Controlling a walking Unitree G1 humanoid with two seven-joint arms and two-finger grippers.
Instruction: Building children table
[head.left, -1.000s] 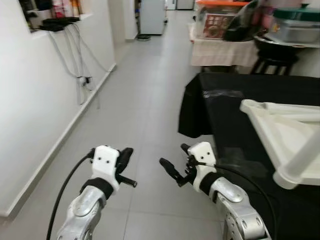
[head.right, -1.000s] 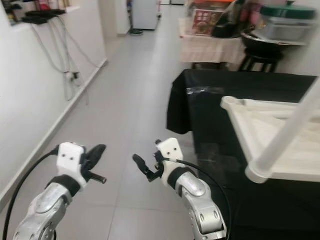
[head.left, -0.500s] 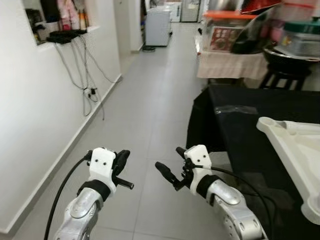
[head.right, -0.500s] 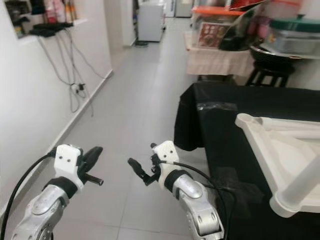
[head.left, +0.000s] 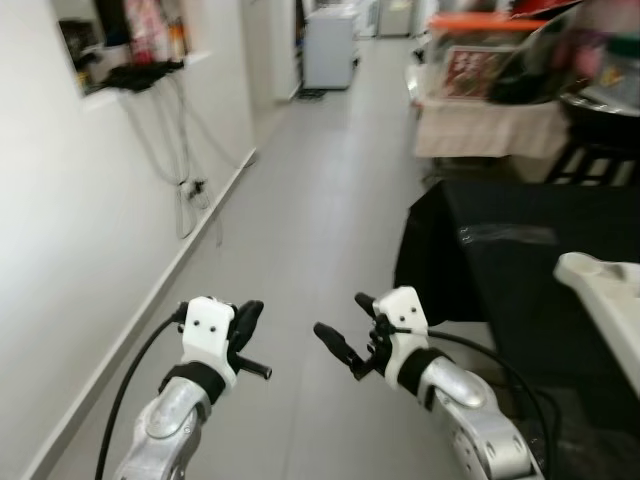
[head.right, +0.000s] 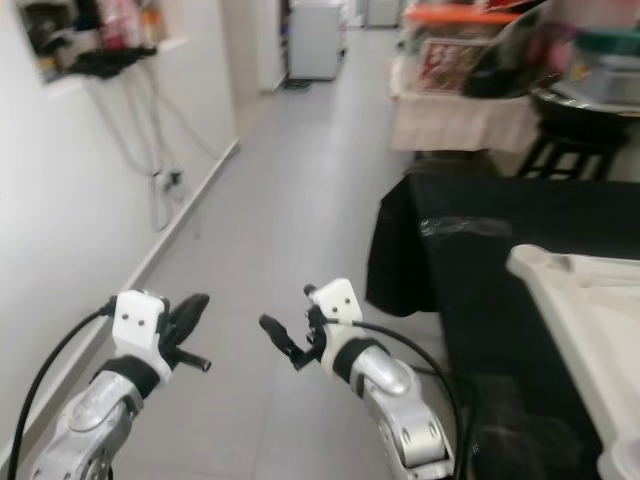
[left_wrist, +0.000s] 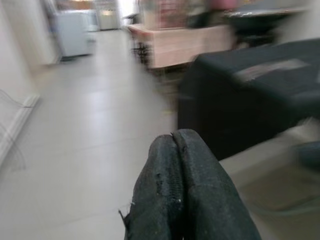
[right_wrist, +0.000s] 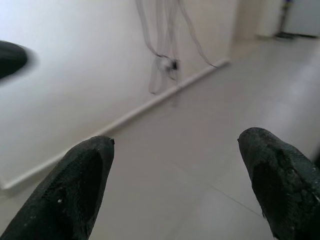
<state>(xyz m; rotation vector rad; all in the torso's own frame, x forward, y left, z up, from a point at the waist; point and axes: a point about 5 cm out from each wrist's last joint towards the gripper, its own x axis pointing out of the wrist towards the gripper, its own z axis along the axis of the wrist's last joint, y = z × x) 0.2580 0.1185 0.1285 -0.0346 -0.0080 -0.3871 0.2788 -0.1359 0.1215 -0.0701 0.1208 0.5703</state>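
Children's table (head.right: 590, 320) is lying unfinished on the black counter (head.left: 520, 270) — beside it, left tool (head.left: 245, 335) closed, right tool (head.left: 345, 330) spread open, both empty.

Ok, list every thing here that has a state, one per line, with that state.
Left gripper: shut, empty, held over the floor.
Right gripper: open, empty, held over the floor.
White children table: lying tilted on the black-covered table, not assembled upright.
Black cloth: draped over the table, hanging down its side.
Cables: hanging down the wall to a socket.
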